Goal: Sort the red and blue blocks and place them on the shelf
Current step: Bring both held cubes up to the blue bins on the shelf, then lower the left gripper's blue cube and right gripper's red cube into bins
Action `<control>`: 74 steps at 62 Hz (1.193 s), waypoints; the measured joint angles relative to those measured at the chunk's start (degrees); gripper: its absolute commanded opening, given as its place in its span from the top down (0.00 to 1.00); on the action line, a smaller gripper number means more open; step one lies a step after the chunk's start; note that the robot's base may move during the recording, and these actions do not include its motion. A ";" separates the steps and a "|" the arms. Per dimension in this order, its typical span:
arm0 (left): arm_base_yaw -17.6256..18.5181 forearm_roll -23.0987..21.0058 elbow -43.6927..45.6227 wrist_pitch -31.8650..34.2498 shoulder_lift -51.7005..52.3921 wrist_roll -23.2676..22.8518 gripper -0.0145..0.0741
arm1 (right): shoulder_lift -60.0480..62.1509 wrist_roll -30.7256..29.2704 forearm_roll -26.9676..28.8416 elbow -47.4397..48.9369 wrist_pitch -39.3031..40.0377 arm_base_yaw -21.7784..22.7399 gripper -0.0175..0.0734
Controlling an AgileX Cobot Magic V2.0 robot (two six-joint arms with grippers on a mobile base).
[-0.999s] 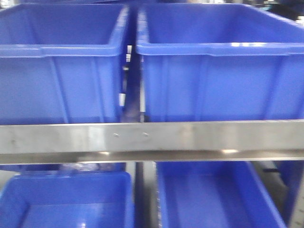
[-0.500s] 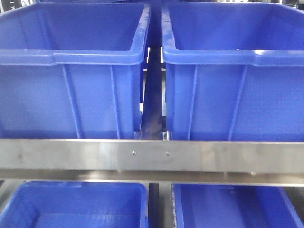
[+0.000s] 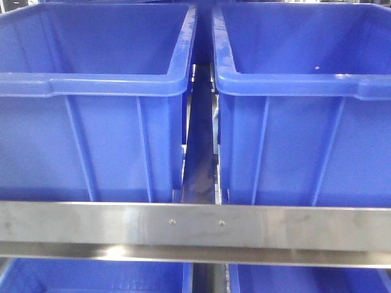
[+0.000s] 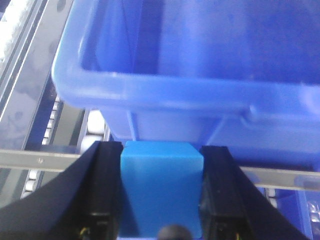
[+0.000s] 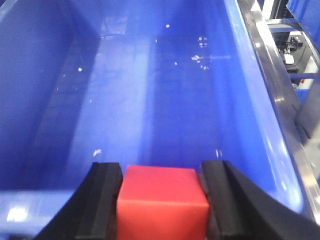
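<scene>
Shelf rail (image 3: 195, 224) lower now; bins (image 3: 91, 146) nearer (sharper)

The front view faces the shelf (image 3: 195, 226) squarely and level from close in. Its rail crosses low in the frame, two bins (image 3: 91, 85) fill the space above, and the lower bins barely show. The left wrist view looks out past the left fingers (image 4: 107, 190) and blue block (image 4: 161, 190), slightly downward, at one bin's front rim and the rail, very near. The right wrist view looks past the right fingers (image 5: 102, 200) and red block (image 5: 162, 200), obliquely down into a bin. All three views share bins and shelf steel. Which bin each wrist view sees cannot be told.
</scene>
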State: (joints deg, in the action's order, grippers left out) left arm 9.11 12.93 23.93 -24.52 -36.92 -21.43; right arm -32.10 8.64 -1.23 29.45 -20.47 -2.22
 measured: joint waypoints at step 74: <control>0.00 0.00 0.00 -0.46 -0.35 0.00 0.70 | 0.00 0.00 0.00 0.00 0.00 0.00 0.75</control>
State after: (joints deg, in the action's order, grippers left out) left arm 9.11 12.93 23.93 -24.99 -37.27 -21.43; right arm -32.10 8.64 -1.23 29.45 -20.47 -2.22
